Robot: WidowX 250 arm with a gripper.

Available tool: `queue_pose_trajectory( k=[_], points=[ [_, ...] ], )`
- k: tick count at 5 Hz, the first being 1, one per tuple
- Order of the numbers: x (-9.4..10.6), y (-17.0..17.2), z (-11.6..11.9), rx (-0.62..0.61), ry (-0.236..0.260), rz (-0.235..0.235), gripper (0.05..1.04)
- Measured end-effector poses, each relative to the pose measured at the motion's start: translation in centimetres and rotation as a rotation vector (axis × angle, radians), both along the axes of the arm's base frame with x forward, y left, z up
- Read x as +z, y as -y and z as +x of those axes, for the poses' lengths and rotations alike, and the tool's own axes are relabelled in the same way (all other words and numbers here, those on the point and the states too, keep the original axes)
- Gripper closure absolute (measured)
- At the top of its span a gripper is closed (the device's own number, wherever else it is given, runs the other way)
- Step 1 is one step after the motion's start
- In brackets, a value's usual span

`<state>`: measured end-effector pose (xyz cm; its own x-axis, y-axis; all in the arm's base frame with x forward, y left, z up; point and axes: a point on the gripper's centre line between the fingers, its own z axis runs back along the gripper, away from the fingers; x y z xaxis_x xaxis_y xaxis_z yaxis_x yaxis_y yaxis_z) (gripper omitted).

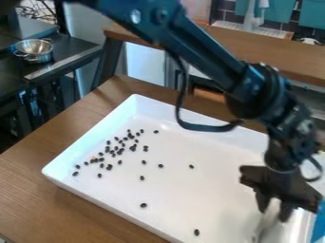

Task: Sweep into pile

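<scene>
The wooden table (38,190) spreads widest, its brown top smooth and faintly grained. Across it, my black arm (196,47) comes in from eleven o'clock, slants down to my elbow at two, then bends steeply so that my wrist drops toward four. Under me sits the white tray (209,199), shallow and angular, with sloping walls and a slick, glossy floor. My pincer (273,209) hangs nose-down over the tray's four o'clock side; whether it is wide, narrow or gripping the pale, blurred shape (266,225) beneath it, I cannot tell. Up at ten o'clock, on a dark counter (63,56), rests a round, shiny metal pot (35,50) with looped handles. A thin black cable (206,127) sags from my arm in a loose curve above the tray's far wall. Smallest are the beans (120,151), little dark ovals, matt-looking against the white. They lie mostly in a loose scatter toward the tray's ten o'clock, some touching, many apart. A few lie alone: one near the middle, one toward seven, another close to six.
</scene>
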<state>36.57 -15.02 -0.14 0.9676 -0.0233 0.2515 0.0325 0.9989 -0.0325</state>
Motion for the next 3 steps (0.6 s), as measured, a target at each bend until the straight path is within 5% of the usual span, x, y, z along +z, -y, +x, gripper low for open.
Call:
queue_pose_trajectory(
  k=[3],
  points=[
    [0.2,-9.5,0.0,0.06,-0.017,-0.001,0.736]
  ],
)
